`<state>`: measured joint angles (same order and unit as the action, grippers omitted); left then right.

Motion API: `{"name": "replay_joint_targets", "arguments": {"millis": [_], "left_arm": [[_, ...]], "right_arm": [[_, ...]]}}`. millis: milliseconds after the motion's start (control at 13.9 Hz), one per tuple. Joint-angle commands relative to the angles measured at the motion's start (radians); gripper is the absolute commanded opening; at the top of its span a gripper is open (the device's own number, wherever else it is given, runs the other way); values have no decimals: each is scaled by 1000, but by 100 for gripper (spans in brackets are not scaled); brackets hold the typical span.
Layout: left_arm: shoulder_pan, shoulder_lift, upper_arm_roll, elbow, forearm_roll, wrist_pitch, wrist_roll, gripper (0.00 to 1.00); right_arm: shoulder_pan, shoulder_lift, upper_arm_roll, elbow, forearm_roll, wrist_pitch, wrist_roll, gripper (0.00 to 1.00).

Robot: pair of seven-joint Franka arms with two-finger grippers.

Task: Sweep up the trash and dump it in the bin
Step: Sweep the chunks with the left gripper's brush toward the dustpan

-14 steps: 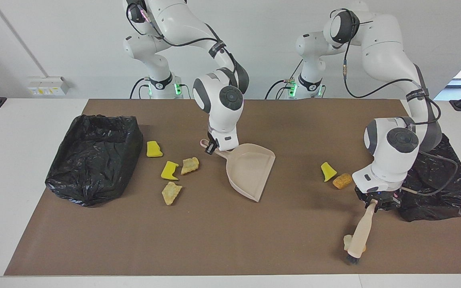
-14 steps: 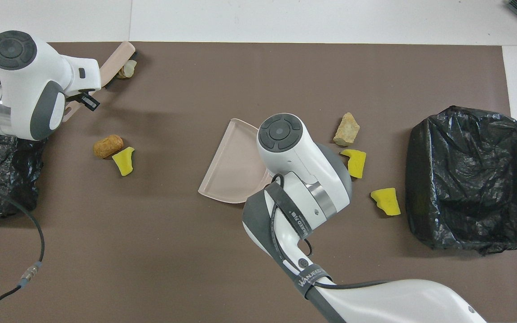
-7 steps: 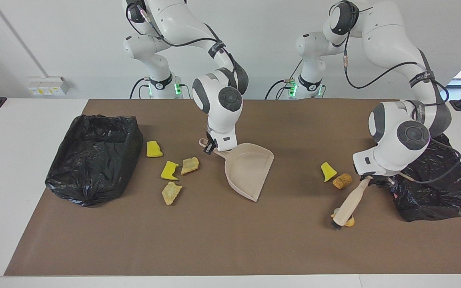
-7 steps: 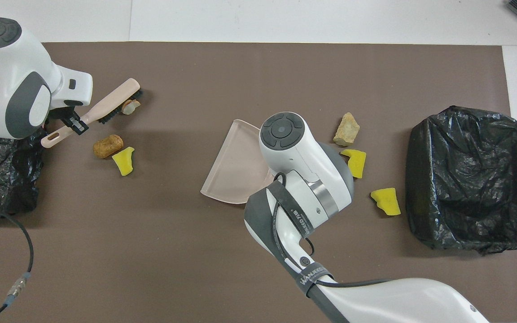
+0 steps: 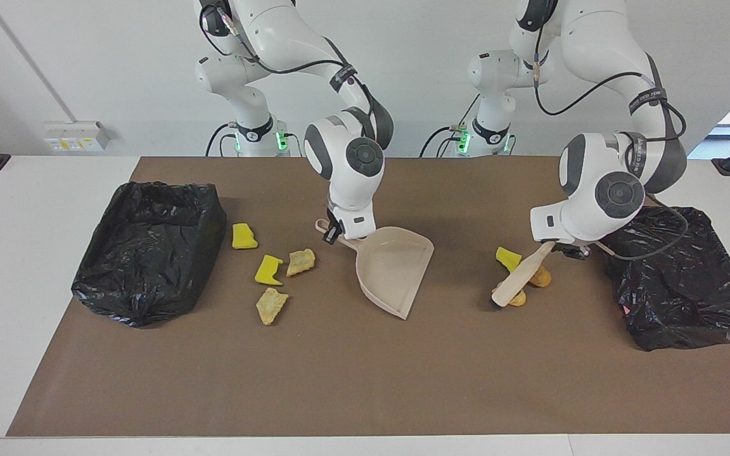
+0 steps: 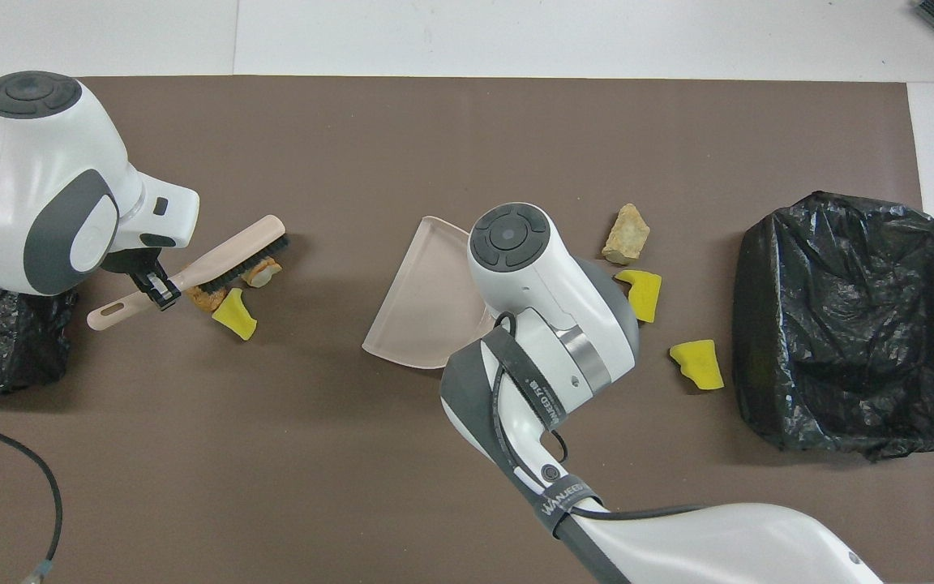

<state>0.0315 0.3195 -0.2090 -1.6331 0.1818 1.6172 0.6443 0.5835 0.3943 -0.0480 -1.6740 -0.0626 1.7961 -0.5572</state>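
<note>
left tool (image 5: 577, 250) clamped on brush (image 5: 519, 283) | right tool (image 5: 334, 232) clamped on dustpan (image 5: 395, 269) | trash (image 6: 233, 312) unswept, pan empty; bins (image 5: 149, 247) await

The left gripper (image 5: 566, 249), clamped on the brush (image 5: 519, 278), now sits closer to the dustpan (image 5: 397, 266) than a second ago. The pale lump (image 6: 260, 272) under its bristles has travelled along, now apparently touching the orange lump (image 5: 540, 277) and yellow sponge chunk (image 5: 507, 258).
</note>
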Motion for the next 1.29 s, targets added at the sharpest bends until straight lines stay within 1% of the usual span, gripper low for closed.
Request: {"name": "replay_joint_targets", "arguments": {"millis": [0,143,215,287,359,502,574,646,789,1004,1076,1219], "left_arm": [[11,-123,16,-60,-33,1,-87,0],[14,-160,17,-97,-38,-16,-240,0],[27,-189,17,-155,-39,3,-346,0],[48,-224,17,-224,-44,50,-441,0],[69,-274,17,-317,-68,123,-496,0],[117,-377,17,-510,-129,289,-564,0],[129,-413,19,-584,-177,353,-596,0],[130,-431,19,-629,-212,403,-645,0],[107,-433,16,-666,-226,463,-747,0],[41,-433,14,-717,-231,523,-842,0],[9,-433,14,-734,-232,538,-842,0],[-15,-424,13,-738,-257,556,-845,0]], "right_arm": [[-5,-9,7,3,12,-21,8,0],[-5,-8,7,3,12,-21,8,0],[-5,-9,7,3,12,-20,8,0],[-5,-9,7,5,10,-20,8,0],[-5,-9,7,3,7,-20,5,0],[-4,-9,7,3,4,-20,-13,0],[-2,-11,7,0,4,-20,-13,0],[-1,-12,7,-1,4,-15,-13,0],[-1,-12,7,-1,6,-14,-13,0],[-1,-12,7,-1,6,-11,-13,0],[-1,-12,7,-1,6,-12,-13,0],[-1,-12,7,-1,7,-12,-13,0]]}}
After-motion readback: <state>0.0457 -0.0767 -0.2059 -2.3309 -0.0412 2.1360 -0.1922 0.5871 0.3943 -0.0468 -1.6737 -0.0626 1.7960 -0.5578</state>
